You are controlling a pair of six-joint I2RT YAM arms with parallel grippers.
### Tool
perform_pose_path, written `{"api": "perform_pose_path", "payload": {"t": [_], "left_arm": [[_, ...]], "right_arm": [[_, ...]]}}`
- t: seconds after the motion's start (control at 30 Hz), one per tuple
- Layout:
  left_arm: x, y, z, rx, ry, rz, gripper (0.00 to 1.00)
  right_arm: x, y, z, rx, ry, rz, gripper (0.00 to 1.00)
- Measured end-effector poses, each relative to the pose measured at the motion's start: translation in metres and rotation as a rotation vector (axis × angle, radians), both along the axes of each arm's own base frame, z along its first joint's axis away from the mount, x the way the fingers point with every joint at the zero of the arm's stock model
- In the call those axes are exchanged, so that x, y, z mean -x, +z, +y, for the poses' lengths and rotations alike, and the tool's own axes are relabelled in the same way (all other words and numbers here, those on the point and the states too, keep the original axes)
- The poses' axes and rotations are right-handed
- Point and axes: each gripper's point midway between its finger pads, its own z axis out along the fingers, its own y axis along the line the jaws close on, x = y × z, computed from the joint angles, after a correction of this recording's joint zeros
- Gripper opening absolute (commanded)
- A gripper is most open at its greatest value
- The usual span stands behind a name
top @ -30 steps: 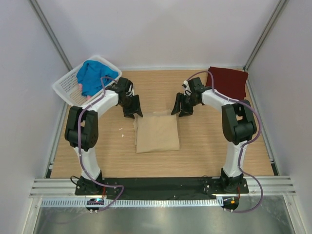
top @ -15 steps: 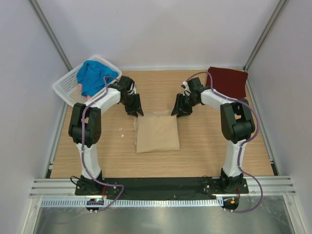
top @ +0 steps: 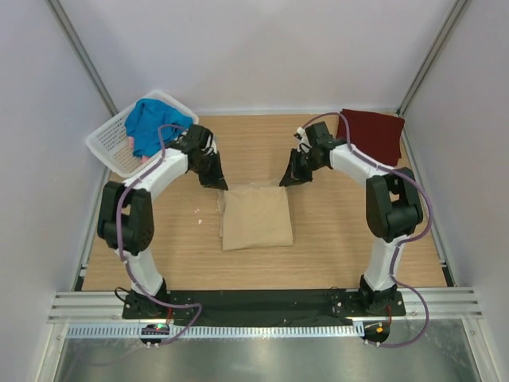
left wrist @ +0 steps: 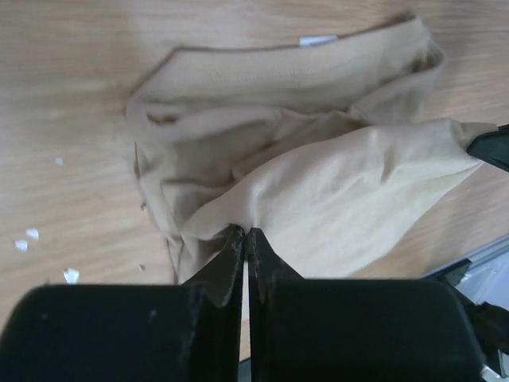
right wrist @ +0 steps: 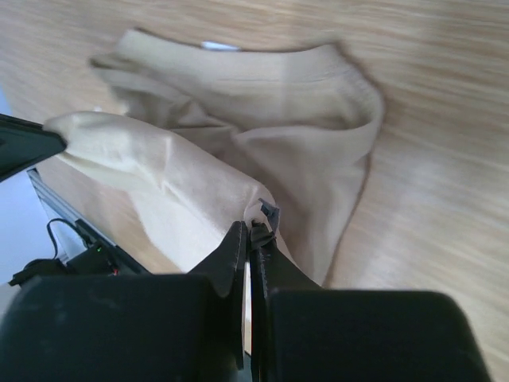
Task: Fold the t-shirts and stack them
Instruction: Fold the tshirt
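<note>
Three tees show clearly from overhead on and around the wood table (top: pixel 334 231). At approx. 10 o'clock a white lattice basket (top: pixel 107 147) sits tilted at the corner w/ a blue tee (top: pixel 151 123) bunched inside; a bit of pink cloth (top: pixel 142 157) peeks out beneath it. Next over, the left claw (top: pixel 219 184) is clenched on the tan tee (top: pixel 256 219) at its 11 o'clock corner. Its wrist cam shows both fingers pressed together w/ a fold of tan cloth caught at the tips and drawn up off the wood. A few white flecks (top: pixel 199 211) lie at the tee's 9 o'clock. The tan tee lies at table centre, folded into a rough rectangle w/ its far edge rumpled; a ribbed band runs along one edge in both wrist views. At its 1 o'clock corner the right claw (top: pixel 285 181) is likewise clamped tight on tan cloth, a peak of fabric nipped between the closed fingertips per its wrist cam. Both arms reach in from 6 o'clock, elbows out. Far right, approx. 2 o'clock, a maroon tee (top: pixel 372 134) lies flat & folded in the corner, well apart from the tan one.
</note>
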Motion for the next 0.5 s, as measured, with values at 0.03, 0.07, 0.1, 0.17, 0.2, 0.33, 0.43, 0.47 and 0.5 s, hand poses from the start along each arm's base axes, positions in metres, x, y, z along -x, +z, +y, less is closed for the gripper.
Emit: {"api": "perform_pose_path", "payload": {"t": [0.03, 0.07, 0.1, 0.17, 0.2, 0.33, 0.43, 0.47, 0.5], "left_arm": [[0.007, 0.009, 0.002, 0.007, 0.007, -0.009, 0.0], [0.014, 0.018, 0.003, 0.016, 0.012, -0.027, 0.0], [0.019, 0.027, 0.005, 0.023, 0.014, -0.042, 0.0], [0.032, 0.047, 0.006, 0.046, 0.025, -0.082, 0.0], [0.037, 0.056, 0.006, 0.058, 0.027, -0.102, 0.0], [0.057, 0.076, 0.006, 0.092, 0.037, -0.142, 0.0], [0.067, 0.077, 0.007, 0.099, 0.049, -0.131, 0.0], [0.068, 0.078, 0.007, 0.099, 0.053, -0.129, 0.0], [0.069, 0.078, 0.008, 0.099, 0.06, -0.124, 0.0]], "right_arm": [[0.002, 0.007, 0.002, -0.003, 0.006, -0.013, 0.01], [0.005, 0.02, 0.006, -0.013, 0.013, -0.039, 0.01], [0.009, 0.034, 0.009, -0.024, 0.02, -0.066, 0.01], [0.017, 0.058, 0.014, -0.048, 0.032, -0.113, 0.01], [0.022, 0.069, 0.017, -0.059, 0.038, -0.134, 0.01], [0.041, 0.093, 0.023, -0.086, 0.057, -0.172, 0.01], [0.046, 0.097, 0.023, -0.09, 0.055, -0.168, 0.01], [0.046, 0.097, 0.023, -0.09, 0.054, -0.168, 0.01], [0.046, 0.096, 0.023, -0.088, 0.054, -0.164, 0.01]]}}
